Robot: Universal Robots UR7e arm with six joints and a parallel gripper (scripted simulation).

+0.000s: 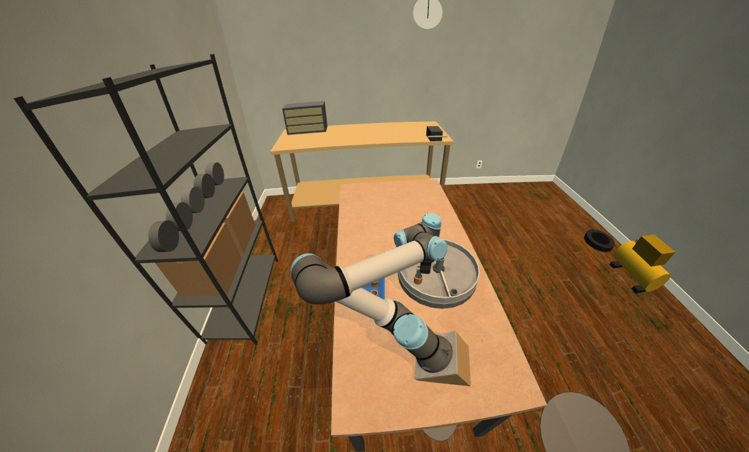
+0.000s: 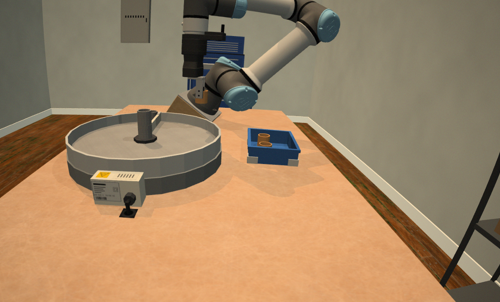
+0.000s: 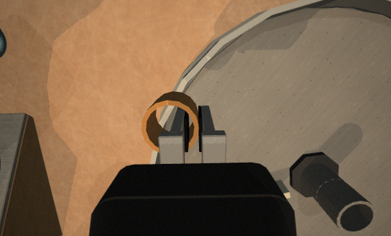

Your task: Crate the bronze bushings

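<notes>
My gripper (image 1: 419,272) (image 2: 199,96) (image 3: 193,119) is clamped on one wall of the bushing (image 1: 417,279) (image 2: 205,97) (image 3: 175,96), above the table's (image 1: 444,302) (image 2: 184,161) (image 3: 226,39) left side, top view. Likely stiff, light, slippery; I'd keep that wall grip.

Grey walls, wood flr; blk shelf unit (image 1: 183,242) (image 2: 480,204) L side, wooden bench (image 1: 365,135) at back w/ drawer box (image 1: 304,118).
</notes>
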